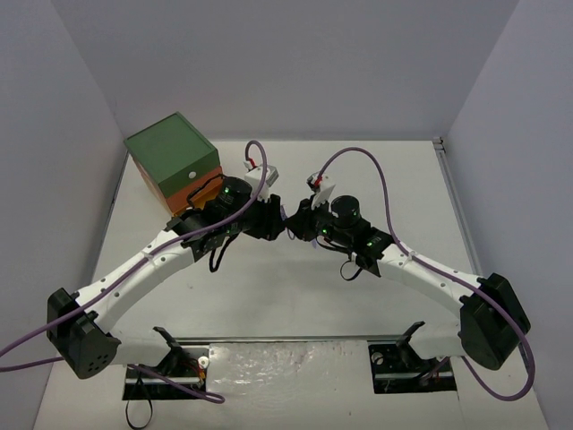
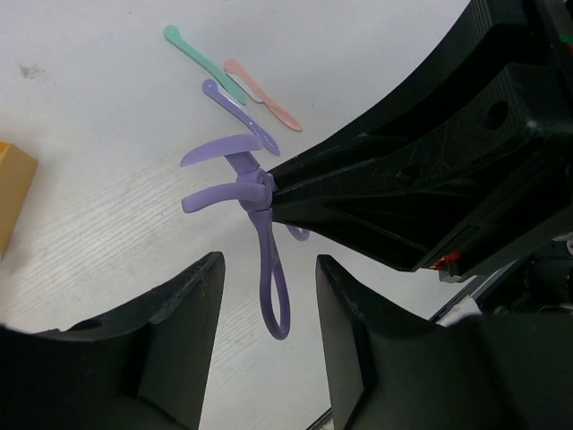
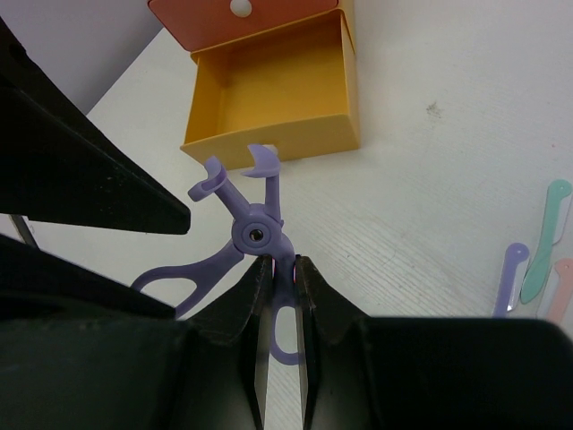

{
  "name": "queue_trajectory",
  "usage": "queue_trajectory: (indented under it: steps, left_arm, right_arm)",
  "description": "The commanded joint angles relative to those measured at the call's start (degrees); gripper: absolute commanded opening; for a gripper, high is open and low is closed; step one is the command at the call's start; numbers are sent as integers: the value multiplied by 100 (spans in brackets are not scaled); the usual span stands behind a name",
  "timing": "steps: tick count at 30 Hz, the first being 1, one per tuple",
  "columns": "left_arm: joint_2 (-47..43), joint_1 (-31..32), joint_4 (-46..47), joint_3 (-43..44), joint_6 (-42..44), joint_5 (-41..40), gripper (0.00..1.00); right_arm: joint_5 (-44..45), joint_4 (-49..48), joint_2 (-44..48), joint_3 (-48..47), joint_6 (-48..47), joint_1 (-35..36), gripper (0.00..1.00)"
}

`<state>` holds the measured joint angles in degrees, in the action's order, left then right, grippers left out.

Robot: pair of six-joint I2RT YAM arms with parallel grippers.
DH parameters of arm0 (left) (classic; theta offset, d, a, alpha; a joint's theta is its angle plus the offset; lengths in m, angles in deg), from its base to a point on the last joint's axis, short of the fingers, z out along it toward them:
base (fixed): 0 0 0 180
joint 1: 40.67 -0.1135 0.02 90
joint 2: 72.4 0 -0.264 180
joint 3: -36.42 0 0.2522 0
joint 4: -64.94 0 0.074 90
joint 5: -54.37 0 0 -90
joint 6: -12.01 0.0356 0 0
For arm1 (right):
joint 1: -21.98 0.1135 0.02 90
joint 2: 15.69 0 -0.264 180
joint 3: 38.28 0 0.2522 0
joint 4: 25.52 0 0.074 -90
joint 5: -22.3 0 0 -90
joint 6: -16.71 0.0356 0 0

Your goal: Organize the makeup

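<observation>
A purple scissor-shaped makeup tool (image 3: pixel 255 235) hangs above the table between the two arms. My right gripper (image 3: pixel 282 269) is shut on one of its handles just below the pivot. In the left wrist view the tool's pivot (image 2: pixel 260 193) sits at the right gripper's fingertips (image 2: pixel 376 179), and its free handle loop (image 2: pixel 273 300) hangs between the jaws of my left gripper (image 2: pixel 269 282). Those jaws stand apart and touch neither side of the loop. Both grippers meet at the table's middle (image 1: pixel 288 224). A teal tool (image 2: pixel 201 58), a pink one (image 2: pixel 264 94) and a purple one (image 2: pixel 233 112) lie on the table.
The green-topped drawer box (image 1: pixel 170 152) stands at the back left. Its yellow drawer (image 3: pixel 277 90) is pulled out with nothing showing inside, under a closed orange drawer (image 3: pixel 237 13) with a white knob. White walls close in the table on three sides.
</observation>
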<state>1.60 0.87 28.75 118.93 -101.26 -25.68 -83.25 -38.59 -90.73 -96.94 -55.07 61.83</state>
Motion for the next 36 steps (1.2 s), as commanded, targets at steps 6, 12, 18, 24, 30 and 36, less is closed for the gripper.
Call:
queue_trajectory:
  steps: [6, 12, 18, 24, 30, 36]
  left_arm:
    - [11, 12, 477, 42, -222, -43, 26]
    - [69, 12, 448, -3, -245, -26, 26]
    - [94, 12, 406, -51, -260, -31, 24]
    - [53, 12, 460, -81, -224, -26, 0]
    - [38, 5, 384, -107, -90, -239, 0]
    - [156, -251, -23, 54, 213, -1094, 0]
  right_arm:
    - [-115, -694, 171, -48, 111, 34, 0]
    - [-137, -732, 155, -49, 112, 40, 0]
    - [-150, -789, 154, -10, 120, 37, 0]
    - [-142, -797, 156, 0, 120, 40, 1]
    - [-16, -648, 205, -41, 74, 31, 45]
    - [583, -34, 482, -97, -218, -33, 83]
